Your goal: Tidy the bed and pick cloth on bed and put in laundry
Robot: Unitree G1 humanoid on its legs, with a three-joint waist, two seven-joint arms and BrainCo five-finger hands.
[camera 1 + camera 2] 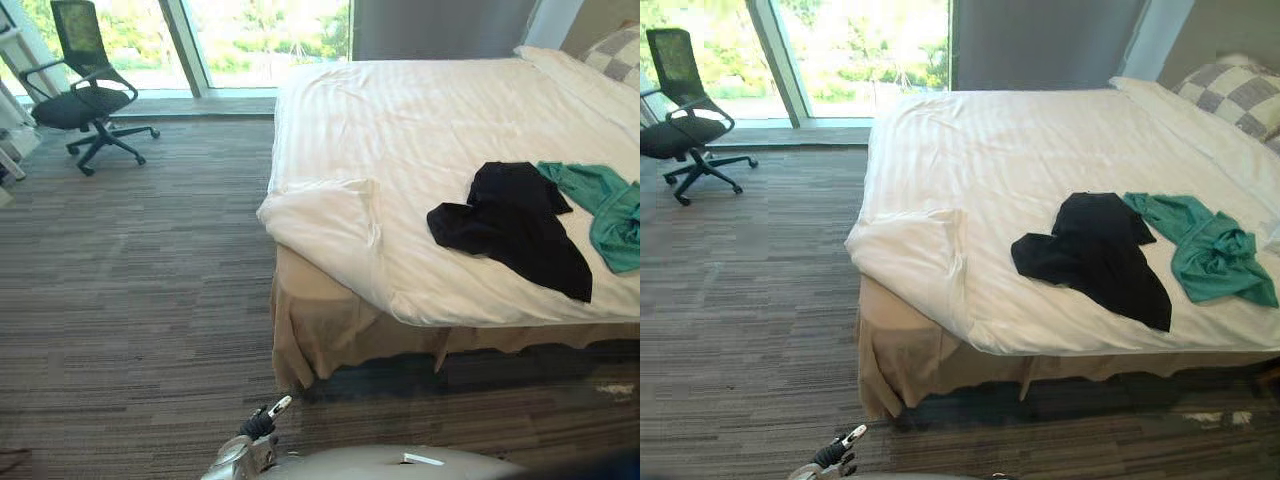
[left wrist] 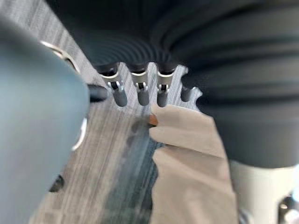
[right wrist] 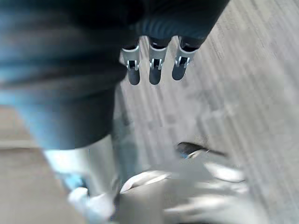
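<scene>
A black cloth [image 1: 515, 225] lies crumpled on the white duvet of the bed [image 1: 400, 130], near its front edge. Just to its right a green cloth [image 1: 610, 210] lies bunched, touching the black one. My left hand [image 2: 142, 93] hangs over the carpet beside the beige bed skirt [image 2: 187, 140], with its fingers relaxed and holding nothing. My right hand [image 3: 156, 70] hangs over the carpet as well, fingers straight and empty. Both hands are low and well short of the cloths.
The duvet's near left corner [image 1: 320, 215] is rumpled and folded over. A checkered pillow [image 1: 1240, 95] sits at the bed's far right. A black office chair [image 1: 85, 90] stands by the window at the far left. Striped carpet [image 1: 130, 300] stretches left of the bed.
</scene>
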